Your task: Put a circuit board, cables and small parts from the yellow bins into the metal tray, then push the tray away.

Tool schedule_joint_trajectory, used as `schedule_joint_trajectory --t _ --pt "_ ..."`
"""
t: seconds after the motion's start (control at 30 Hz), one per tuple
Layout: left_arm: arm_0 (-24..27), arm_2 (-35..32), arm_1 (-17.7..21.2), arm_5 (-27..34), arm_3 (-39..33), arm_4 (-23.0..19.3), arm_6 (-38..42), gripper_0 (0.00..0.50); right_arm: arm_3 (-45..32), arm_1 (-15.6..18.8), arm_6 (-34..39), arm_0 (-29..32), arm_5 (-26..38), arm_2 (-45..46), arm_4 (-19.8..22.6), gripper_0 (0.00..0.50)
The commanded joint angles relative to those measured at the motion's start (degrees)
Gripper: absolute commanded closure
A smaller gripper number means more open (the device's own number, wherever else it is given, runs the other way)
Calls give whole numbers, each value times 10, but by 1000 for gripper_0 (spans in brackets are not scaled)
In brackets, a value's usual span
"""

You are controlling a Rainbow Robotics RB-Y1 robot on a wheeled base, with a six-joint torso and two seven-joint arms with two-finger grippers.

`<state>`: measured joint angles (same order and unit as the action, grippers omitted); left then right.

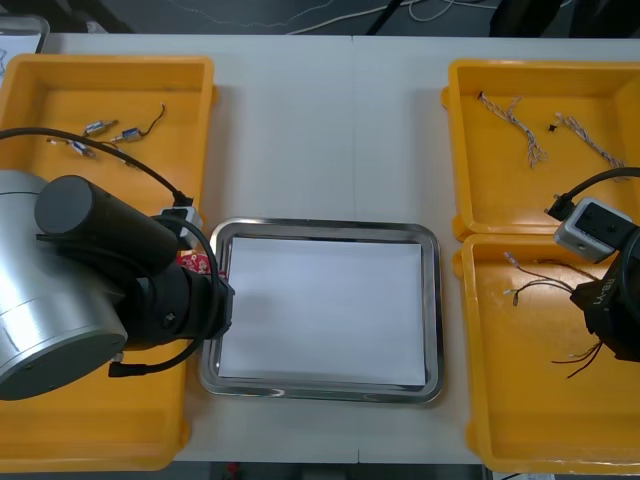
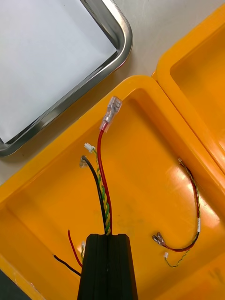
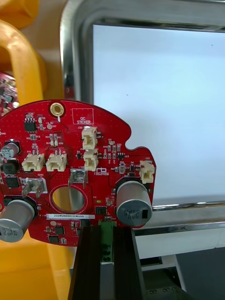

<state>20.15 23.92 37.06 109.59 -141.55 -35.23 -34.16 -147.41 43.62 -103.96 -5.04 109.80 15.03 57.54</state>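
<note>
My left gripper point(image 3: 107, 230) is shut on a round red circuit board point(image 3: 70, 168), pinching it at a green connector on its edge. The board point(image 1: 195, 264) hangs flat by the left rim of the metal tray point(image 1: 330, 228), white inside. My right gripper point(image 2: 108, 236) is shut on a bundle of cables point(image 2: 104, 187): a red one with a clear connector, a black one and a twisted yellow one. It hangs over the near right yellow bin point(image 1: 530, 410), where the right arm point(image 1: 612, 300) stands.
Another red and yellow cable point(image 2: 193, 220) lies in the same bin. The far right bin point(image 1: 500, 190) holds twisted cables point(image 1: 520, 125). Small metal parts point(image 1: 100, 128) and a black cable lie in the far left bin point(image 1: 120, 80). The left arm covers the near left bin point(image 1: 100, 440).
</note>
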Motion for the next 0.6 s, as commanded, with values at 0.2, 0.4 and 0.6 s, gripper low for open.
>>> schedule_joint_trajectory --t 0.2,0.4,0.6 --pt "78 99 14 4 43 8 92 500 -2 21 -6 -11 2 -5 -2 500" --pt "105 138 1 4 67 17 104 500 -2 21 -6 -11 2 -5 -2 500" --pt "136 179 -5 4 74 20 141 500 -2 21 -6 -11 2 -5 -2 500"
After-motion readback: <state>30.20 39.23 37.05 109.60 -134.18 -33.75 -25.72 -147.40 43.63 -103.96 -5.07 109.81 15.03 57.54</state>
